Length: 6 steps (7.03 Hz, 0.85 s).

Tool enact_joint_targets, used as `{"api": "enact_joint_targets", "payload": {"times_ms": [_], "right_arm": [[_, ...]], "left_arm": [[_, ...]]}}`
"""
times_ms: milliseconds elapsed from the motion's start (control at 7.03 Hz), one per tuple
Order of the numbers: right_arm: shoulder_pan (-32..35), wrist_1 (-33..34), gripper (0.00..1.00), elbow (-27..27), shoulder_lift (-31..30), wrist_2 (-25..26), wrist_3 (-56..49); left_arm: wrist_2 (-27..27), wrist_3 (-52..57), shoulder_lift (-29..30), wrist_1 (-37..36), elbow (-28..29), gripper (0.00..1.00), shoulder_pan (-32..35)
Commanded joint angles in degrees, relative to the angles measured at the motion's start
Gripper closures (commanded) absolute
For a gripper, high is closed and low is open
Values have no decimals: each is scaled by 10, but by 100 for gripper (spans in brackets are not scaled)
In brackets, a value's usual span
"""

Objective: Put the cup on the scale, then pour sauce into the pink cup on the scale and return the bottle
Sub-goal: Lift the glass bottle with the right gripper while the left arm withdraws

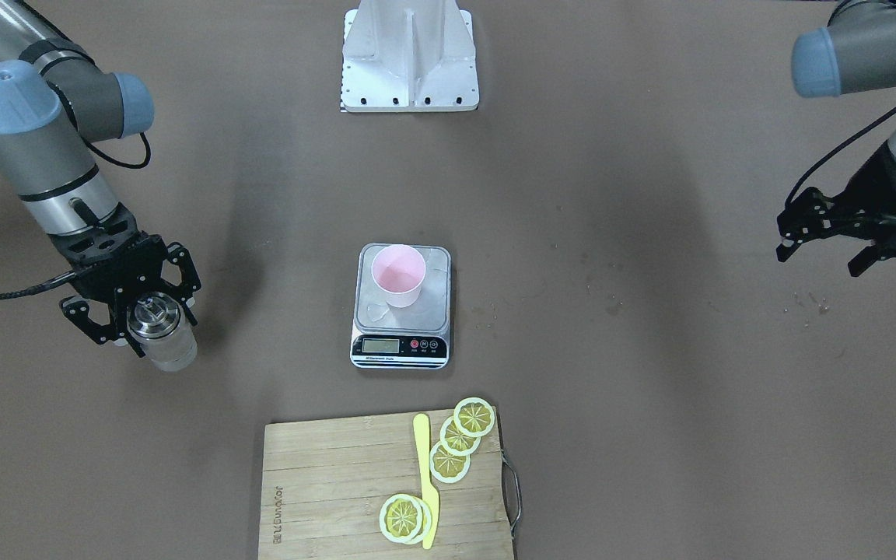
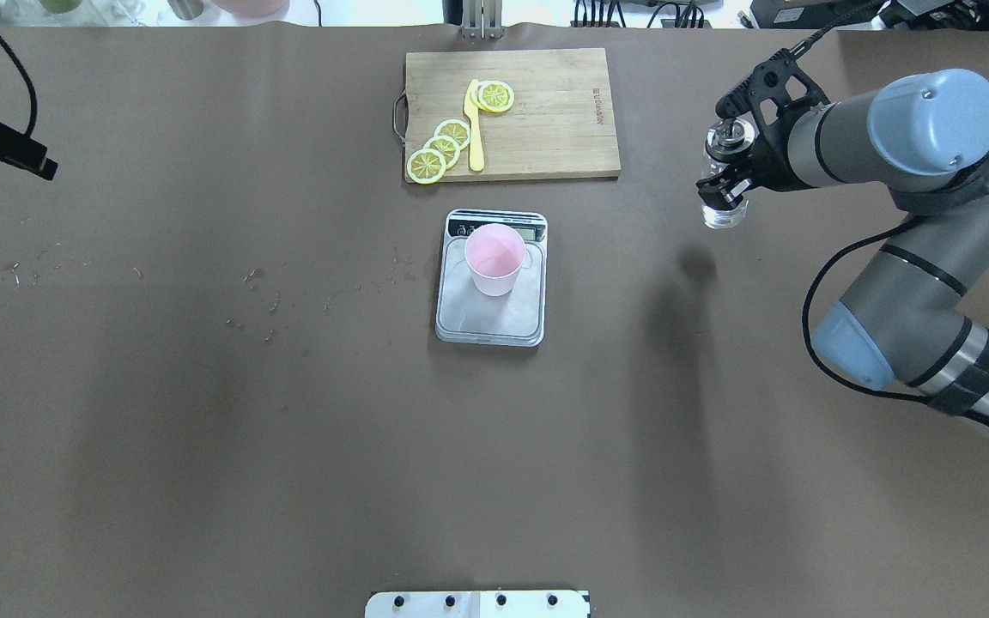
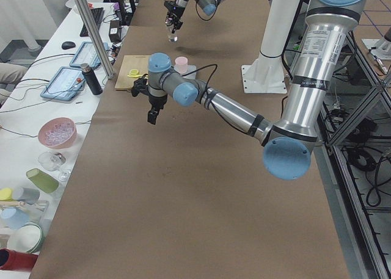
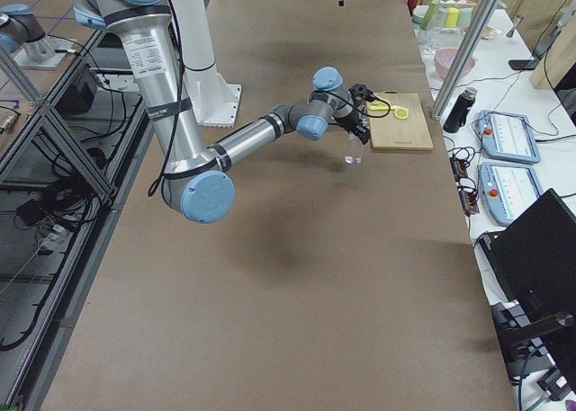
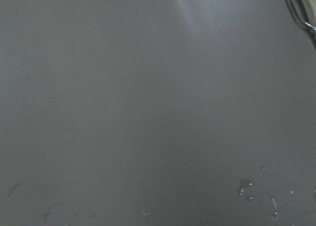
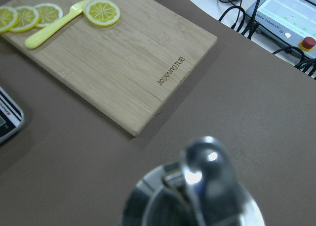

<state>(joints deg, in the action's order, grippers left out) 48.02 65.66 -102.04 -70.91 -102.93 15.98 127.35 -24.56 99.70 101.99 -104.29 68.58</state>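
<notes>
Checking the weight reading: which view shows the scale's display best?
Front-facing view: the scale shows its display unobstructed. Overhead, the cup partly hides it; the right wrist catches only a corner; side views are too distant.

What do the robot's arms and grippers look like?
The right arm and left arm are silver-grey tubes with rounded pale-blue joint caps and dark bands. The right gripper and left gripper are black, open-framed and two-fingered, and a black cable loops alongside each wrist.
</notes>
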Motion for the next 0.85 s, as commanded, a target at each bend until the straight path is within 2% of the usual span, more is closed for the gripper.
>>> {"api": "enact_joint_targets", "payload": {"times_ms": [0, 285, 569, 712], "right_arm": [[-27, 174, 100, -91, 15, 32, -56], [-38, 251, 100, -86, 64, 78, -138], [-42, 271, 100, -57, 99, 119, -183], [-58, 296, 100, -46, 119, 157, -201]], "left_arm": [[5, 6, -44, 74, 25, 3, 26], [8, 6, -65, 122, 51, 3, 37], [46, 6, -78, 122, 59, 3, 68], [51, 23, -79, 122, 73, 3, 74]]}}
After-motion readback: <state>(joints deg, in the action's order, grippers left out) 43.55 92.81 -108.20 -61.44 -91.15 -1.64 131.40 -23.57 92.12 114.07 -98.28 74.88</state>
